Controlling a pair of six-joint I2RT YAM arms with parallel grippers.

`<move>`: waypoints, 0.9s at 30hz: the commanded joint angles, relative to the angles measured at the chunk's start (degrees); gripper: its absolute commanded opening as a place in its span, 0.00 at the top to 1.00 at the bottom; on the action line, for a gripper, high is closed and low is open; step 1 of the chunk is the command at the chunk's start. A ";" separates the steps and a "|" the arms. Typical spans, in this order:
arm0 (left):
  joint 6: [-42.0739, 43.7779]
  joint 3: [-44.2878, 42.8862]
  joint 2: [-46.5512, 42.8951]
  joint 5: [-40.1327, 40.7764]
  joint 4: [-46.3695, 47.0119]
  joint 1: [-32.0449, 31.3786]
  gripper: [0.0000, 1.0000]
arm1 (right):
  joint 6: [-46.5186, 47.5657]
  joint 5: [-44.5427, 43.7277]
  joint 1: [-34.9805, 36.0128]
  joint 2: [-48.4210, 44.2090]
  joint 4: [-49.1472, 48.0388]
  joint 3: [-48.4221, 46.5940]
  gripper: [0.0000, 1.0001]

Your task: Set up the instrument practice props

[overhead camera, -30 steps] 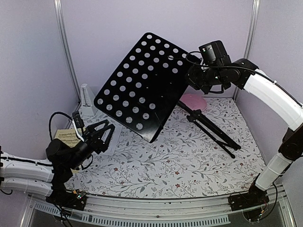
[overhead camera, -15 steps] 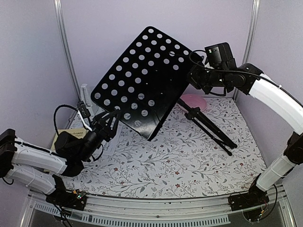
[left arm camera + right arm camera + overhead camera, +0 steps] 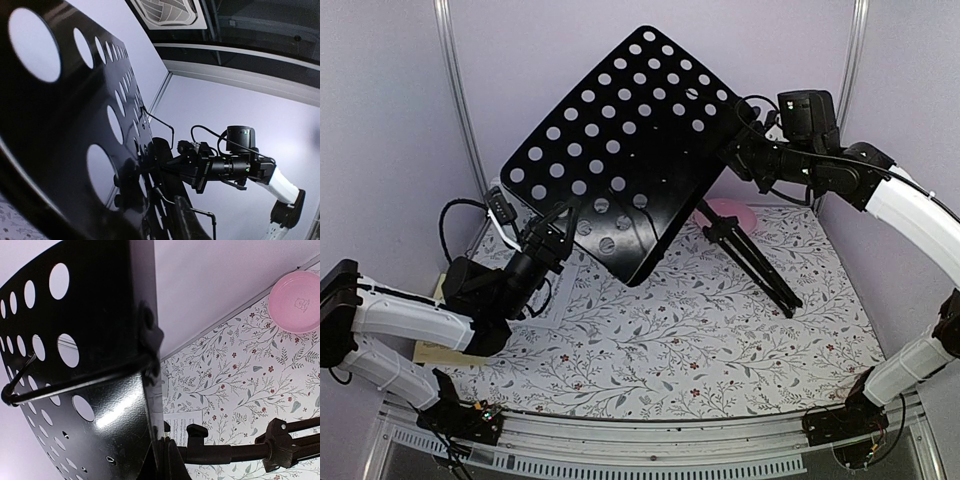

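Note:
The black perforated music stand (image 3: 620, 150) hangs tilted above the table, its folded tripod legs (image 3: 752, 262) slanting down to the cloth. My right gripper (image 3: 742, 152) is shut on the desk's right edge; in the right wrist view that edge (image 3: 150, 405) runs down between the jaws of the right gripper (image 3: 172, 462). My left gripper (image 3: 558, 238) is at the desk's lower left lip, closing on it. In the left wrist view the desk (image 3: 60, 150) fills the left side and one finger (image 3: 192, 225) lies against the lip. A yellowish sheet (image 3: 442, 351) lies under the left arm. A white sheet (image 3: 182, 427) lies on the cloth. The metronome is hidden.
A pink round plate (image 3: 732, 212) sits at the back right, partly behind the stand's legs, and it also shows in the right wrist view as the pink plate (image 3: 297, 300). The floral cloth (image 3: 700, 340) covers the table. Lilac walls with metal posts close in the back and sides.
The stand's desk has risen and swung up to the left. My left gripper rose a little to the desk's lower lip and went from wide open to nearly closed on it.

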State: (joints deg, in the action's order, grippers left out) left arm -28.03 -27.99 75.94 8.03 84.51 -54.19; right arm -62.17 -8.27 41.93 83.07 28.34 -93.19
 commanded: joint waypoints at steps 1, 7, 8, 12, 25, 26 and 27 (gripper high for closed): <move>0.17 -3.83 -0.25 -2.50 1.09 0.18 0.85 | -3.42 1.13 0.15 -5.37 -19.11 -0.83 1.00; 1.48 -8.77 -3.11 -3.35 -8.05 0.64 1.00 | -1.15 -0.55 0.08 -7.59 -19.91 0.96 0.88; 1.49 -9.36 -3.59 -3.37 -9.40 0.85 1.00 | 0.37 -0.99 0.08 -8.10 -20.02 1.57 0.75; 1.49 -12.58 -5.59 -4.98 -15.46 2.40 1.00 | 6.12 -3.84 0.11 -11.62 -21.58 5.99 0.34; 4.31 -28.43 -9.73 -10.06 -37.78 5.29 1.00 | 40.20 3.23 -0.01 -31.40 -35.51 29.73 0.01; 4.15 -29.23 -9.49 -10.44 -37.94 5.44 1.00 | 43.32 5.82 -0.01 -32.10 -34.57 29.99 0.01; 4.01 -30.36 -9.17 -11.24 -38.35 5.48 1.00 | 46.10 6.29 0.04 -32.21 -32.13 29.61 0.01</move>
State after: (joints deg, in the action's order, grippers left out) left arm -27.03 -52.60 68.84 0.38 44.16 -49.71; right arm -31.53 -8.69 41.91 53.89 -1.45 -64.73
